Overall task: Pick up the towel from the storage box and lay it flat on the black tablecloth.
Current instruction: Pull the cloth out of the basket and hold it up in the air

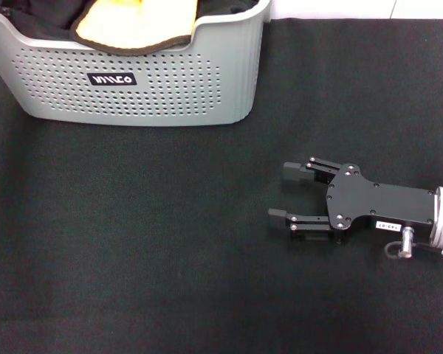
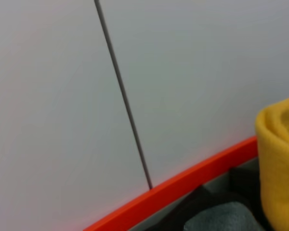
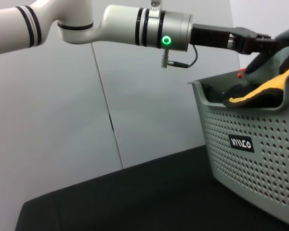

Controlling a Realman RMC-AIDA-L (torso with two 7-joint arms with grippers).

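Observation:
The storage box stands at the far left of the black tablecloth. A yellow cloth with dark trim lies in it and sags over the rim's notch. In the right wrist view the grey-teal towel bunches up inside the storage box, above that yellow fold. My left gripper reaches in over the rim, right at the towel. The left wrist view shows grey-teal plush beside yellow fabric. My right gripper hovers open and empty above the tablecloth, right of centre.
A pale wall with a dark vertical seam stands behind the table. An orange-red strip crosses the left wrist view below that wall. The left arm spans the space above the tablecloth left of the box.

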